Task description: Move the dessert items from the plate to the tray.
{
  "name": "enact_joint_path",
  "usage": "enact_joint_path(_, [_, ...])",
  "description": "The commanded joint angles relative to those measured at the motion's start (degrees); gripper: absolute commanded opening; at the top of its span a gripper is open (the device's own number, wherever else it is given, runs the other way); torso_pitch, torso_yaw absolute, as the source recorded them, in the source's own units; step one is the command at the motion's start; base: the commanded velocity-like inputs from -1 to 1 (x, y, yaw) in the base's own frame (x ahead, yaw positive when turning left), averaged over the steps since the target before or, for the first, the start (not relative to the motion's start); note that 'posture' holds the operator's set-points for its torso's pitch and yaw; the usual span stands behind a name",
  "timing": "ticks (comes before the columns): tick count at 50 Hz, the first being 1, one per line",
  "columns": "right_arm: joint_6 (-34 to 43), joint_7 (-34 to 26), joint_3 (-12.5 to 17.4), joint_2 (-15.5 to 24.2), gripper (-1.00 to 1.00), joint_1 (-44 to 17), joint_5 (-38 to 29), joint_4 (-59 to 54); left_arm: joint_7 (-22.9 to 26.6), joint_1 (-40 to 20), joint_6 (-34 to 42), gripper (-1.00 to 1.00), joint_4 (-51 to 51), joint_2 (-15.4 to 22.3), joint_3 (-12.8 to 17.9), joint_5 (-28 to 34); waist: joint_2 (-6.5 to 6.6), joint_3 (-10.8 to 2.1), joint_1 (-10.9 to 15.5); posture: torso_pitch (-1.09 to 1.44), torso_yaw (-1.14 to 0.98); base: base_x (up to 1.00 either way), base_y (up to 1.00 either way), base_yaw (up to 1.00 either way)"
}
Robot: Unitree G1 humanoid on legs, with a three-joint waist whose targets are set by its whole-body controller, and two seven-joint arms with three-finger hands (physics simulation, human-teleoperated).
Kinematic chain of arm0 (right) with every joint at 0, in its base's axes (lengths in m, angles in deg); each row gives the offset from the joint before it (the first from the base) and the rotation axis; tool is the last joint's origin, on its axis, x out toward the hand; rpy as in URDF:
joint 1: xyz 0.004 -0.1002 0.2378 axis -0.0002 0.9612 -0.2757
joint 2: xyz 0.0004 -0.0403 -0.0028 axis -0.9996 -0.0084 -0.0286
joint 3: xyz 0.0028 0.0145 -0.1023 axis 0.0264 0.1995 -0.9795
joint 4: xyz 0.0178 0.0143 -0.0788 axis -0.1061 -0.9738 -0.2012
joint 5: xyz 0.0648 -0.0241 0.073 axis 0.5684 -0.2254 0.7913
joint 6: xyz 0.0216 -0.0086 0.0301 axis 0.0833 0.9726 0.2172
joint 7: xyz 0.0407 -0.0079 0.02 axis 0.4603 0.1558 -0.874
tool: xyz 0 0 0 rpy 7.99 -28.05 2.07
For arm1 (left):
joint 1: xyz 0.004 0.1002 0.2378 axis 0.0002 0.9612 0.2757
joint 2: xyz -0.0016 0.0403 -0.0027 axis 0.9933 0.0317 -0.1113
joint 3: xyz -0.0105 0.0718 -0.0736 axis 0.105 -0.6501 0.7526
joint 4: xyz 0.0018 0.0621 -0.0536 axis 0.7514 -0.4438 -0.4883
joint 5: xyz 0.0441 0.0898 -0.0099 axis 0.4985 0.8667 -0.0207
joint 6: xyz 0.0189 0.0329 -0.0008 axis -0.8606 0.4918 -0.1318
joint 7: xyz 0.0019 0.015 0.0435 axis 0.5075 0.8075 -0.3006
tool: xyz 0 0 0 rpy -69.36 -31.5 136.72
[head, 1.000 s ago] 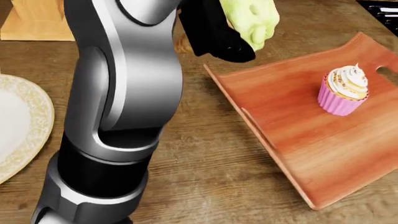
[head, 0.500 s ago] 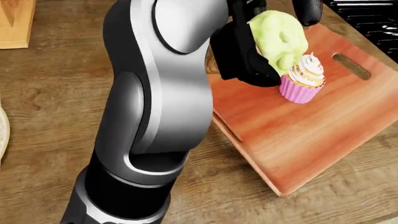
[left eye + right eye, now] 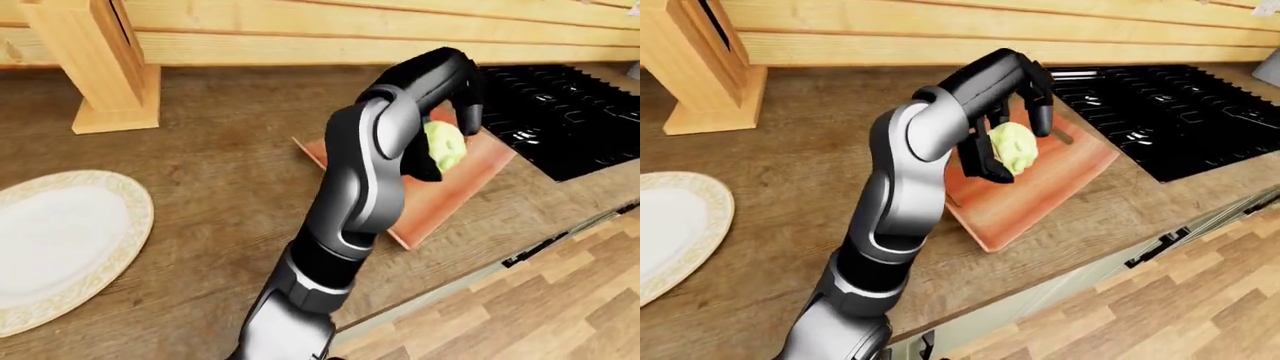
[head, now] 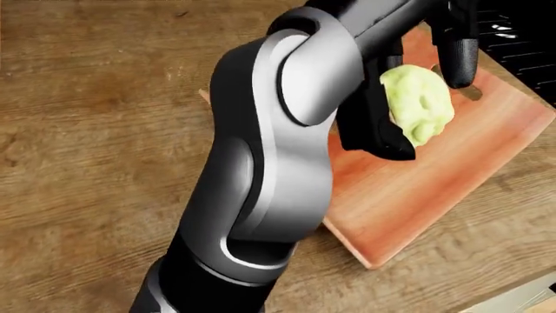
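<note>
With my left hand (image 4: 415,98) closed round the pale green lumpy dessert (image 4: 419,104), held above the reddish wooden tray (image 4: 409,195) on the brown wooden worktop (image 4: 96,117), I should lower it onto bare board and only then spread the fingers.

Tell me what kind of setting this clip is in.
Most likely a simulated kitchen: a wooden countertop with a black stove set into it, a plate and a wooden tray on top, and plank flooring below the counter edge.
</note>
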Motion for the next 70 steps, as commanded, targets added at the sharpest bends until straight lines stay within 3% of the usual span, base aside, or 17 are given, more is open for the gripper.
enact_joint_path(1, [-0.8, 1.07, 0.71, 1.19, 1.0, -0.31, -0.15, 0.59, -1.43, -1.17, -2.48, -1.0, 1.41, -1.04, -0.63, 0.82, -0.47, -1.13, -0.28, 0.0, -0.69, 0.0, 0.0, 0.0])
enact_joint_path(24, [-0.77, 1.56, 0.14, -0.05, 1.0, 0.07, 0.18, 1.37, -9.96, 6.73, -19.74, -1.0, -7.84, -4.11, -2.37, 8.77, 0.22, -2.63, -3.47, 0.0, -0.73, 0.0, 0.0, 0.0])
enact_joint_path(40, [-1.96, 2.12, 0.49, -1.43, 1.0, 0.7, 0.33, 1.11, -3.2, 12.1, -17.52, -1.0, -8.42, -7.13, -4.12, 15.29, 1.38, -3.83, -4.25, 0.0, -0.73, 0.0, 0.0, 0.0])
enact_joint_path(48, [-2.61, 2.35, 0.79, -2.31, 1.0, 1.18, 0.5, 1.18, -4.83, 12.26, -16.5, -0.99, -11.9, -6.48, -3.16, 15.9, 1.56, -4.21, -4.56, 0.0, -0.73, 0.0, 0.0, 0.0])
enact_joint_path(55, [-3.04, 2.75, 0.77, -2.88, 1.0, 1.42, 0.69, 1.09, -4.72, 12.38, -15.65, -0.22, -13.08, -6.0, -3.09, 15.97, 1.63, -4.05, -4.94, 0.0, -0.73, 0.0, 0.0, 0.0])
enact_joint_path(57, [-3.15, 2.92, 0.69, -2.94, 1.0, 1.39, 0.75, 0.95, -4.0, 12.75, -15.13, -0.16, -12.37, -6.09, -3.43, 16.31, 1.67, -4.02, -4.98, 0.0, -0.73, 0.0, 0.0, 0.0])
enact_joint_path(58, [-2.91, 2.72, 0.85, -2.74, 1.0, 1.45, 0.75, 1.03, -4.05, 12.67, -15.2, 0.0, -12.67, -6.0, -3.28, 16.15, 1.72, -4.04, -5.01, 0.0, -0.73, 0.0, 0.0, 0.0])
enact_joint_path(66, [-3.0, 2.39, 1.55, -2.55, 1.0, 1.69, 0.78, 0.61, -2.34, 12.98, -14.62, 0.33, -11.83, -5.86, -3.55, 16.53, 1.84, -4.02, -5.06, 0.0, -0.73, 0.0, 0.0, 0.0])
enact_joint_path(67, [-3.19, 2.49, 1.55, -2.64, 1.0, 1.66, 0.86, 0.45, -1.87, 13.27, -14.64, 0.47, -11.54, -5.86, -3.75, 16.76, 1.84, -4.05, -5.06, 0.0, -0.73, 0.0, 0.0, 0.0])
enact_joint_path(70, [-2.96, 2.53, 1.49, -2.32, 1.0, 1.56, 0.93, 0.37, -1.04, 13.48, -14.52, 0.5, -10.69, -6.02, -3.83, 17.14, 1.85, -4.13, -5.04, 0.0, -0.73, 0.0, 0.0, 0.0])
